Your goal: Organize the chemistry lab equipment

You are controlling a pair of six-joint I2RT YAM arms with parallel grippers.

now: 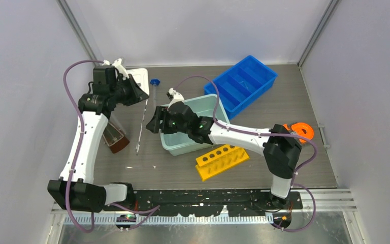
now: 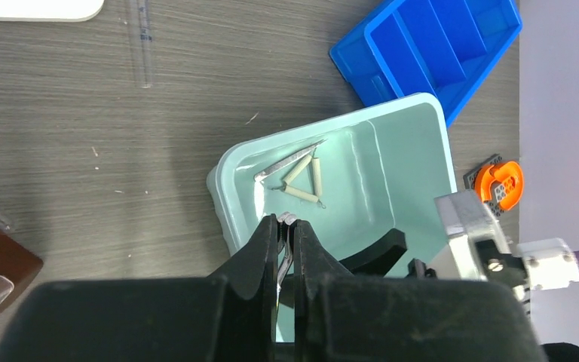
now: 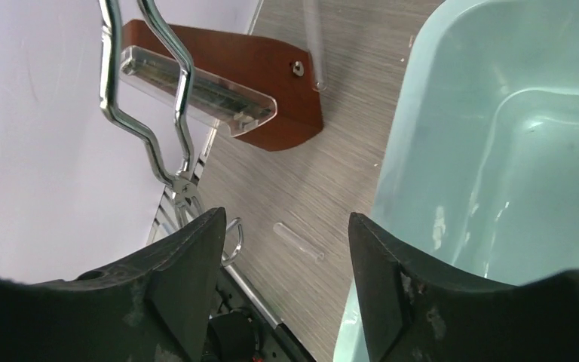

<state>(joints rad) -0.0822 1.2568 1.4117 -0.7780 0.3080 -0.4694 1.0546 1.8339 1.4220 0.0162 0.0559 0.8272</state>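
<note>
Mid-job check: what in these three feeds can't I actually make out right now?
1. Left wrist: the left tool covers most of the thin metal piece it pinches; its type is unclear.
2. Top external: the right arm hides most of the inside of the teal tub; the wire triangle shows only from the left wrist.
3. Right wrist: the top edge cuts off the far ends of the tongs, and the right tool hides most of their handles.
</note>
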